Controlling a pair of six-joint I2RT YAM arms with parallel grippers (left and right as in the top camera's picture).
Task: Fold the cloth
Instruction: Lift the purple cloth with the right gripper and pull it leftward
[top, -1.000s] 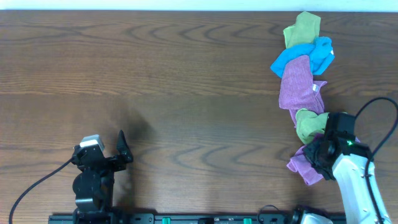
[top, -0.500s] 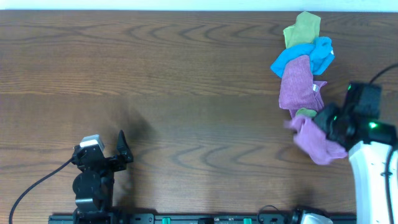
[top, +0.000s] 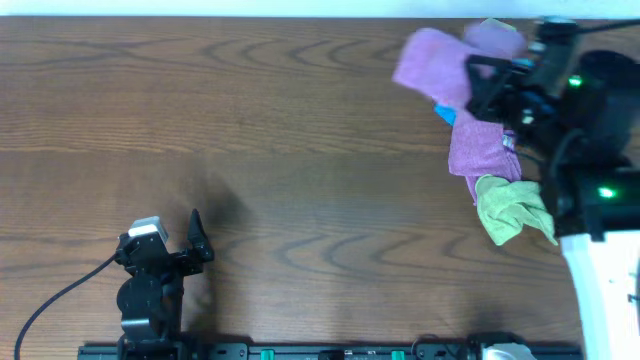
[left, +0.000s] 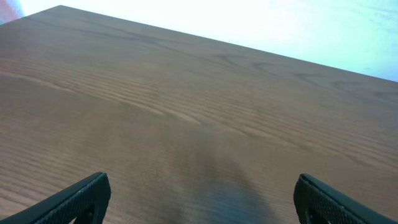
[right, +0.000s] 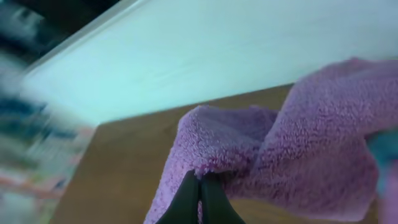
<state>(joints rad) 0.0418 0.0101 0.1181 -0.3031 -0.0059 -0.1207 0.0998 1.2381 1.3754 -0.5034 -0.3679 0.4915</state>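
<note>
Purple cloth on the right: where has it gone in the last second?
The right gripper, shut on the purple cloth, swung it from the near side to the far side, leaving a green cloth behind. The left gripper and the cloth pile stayed put.

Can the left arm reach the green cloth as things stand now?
Probably not. Nothing blocks the way, but the open left tool rests at the table's opposite side, far from the green cloth, which lies beside the right arm holding a purple cloth.

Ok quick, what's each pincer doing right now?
Left pincer: open, holding nothing.
Right pincer: shut on the purple cloth.
</note>
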